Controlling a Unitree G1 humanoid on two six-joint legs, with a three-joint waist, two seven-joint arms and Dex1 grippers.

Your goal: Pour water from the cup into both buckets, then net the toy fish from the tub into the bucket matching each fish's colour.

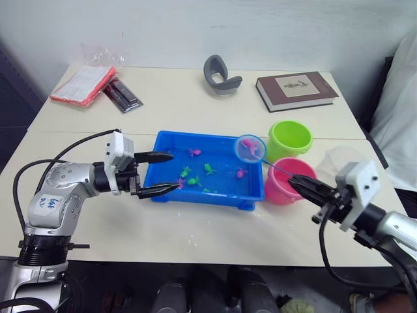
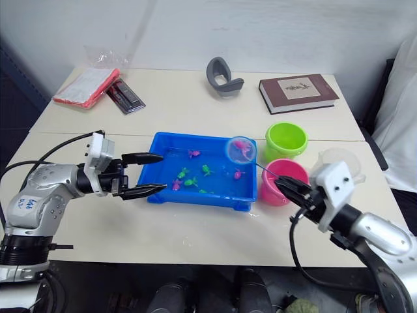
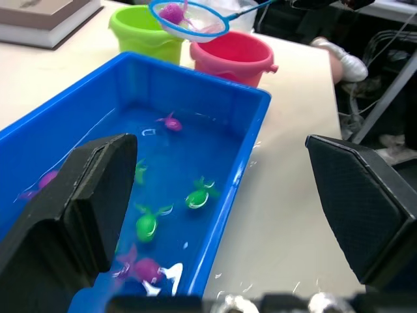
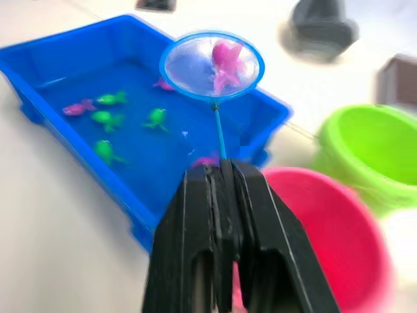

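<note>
The blue tub [image 1: 203, 171] sits on the tabletop [image 1: 195, 104] toward its front edge, near the middle, and holds shallow water. In it lie several toy fish: green ones [image 3: 199, 195] grouped near the centre and pink ones [image 3: 171, 122] scattered toward both ends.

The two buckets stand just beside the tub's right end. The green bucket [image 1: 289, 139] is the farther one; the pink bucket [image 1: 283, 182] is nearer the front edge and touches or nearly touches it. Whether either holds water cannot be told. The clear cup [image 2: 339, 158] stands right of the pink bucket, near the table's right edge.

The right gripper [image 4: 221, 179] is clamped tight on the stick of the net [image 4: 212, 66], over the pink bucket. The hoop is raised above the tub's far right corner and carries one pink fish [image 4: 225, 64].

The left gripper [image 1: 159, 174] is spread wide and empty at the tub's left end, one finger above the rim, the other at the front left corner.

Along the far edge lie a brown book [image 1: 296, 90], a grey curved object [image 1: 220, 74], two dark bars [image 1: 122, 96] and a red packet [image 1: 83, 85].
</note>
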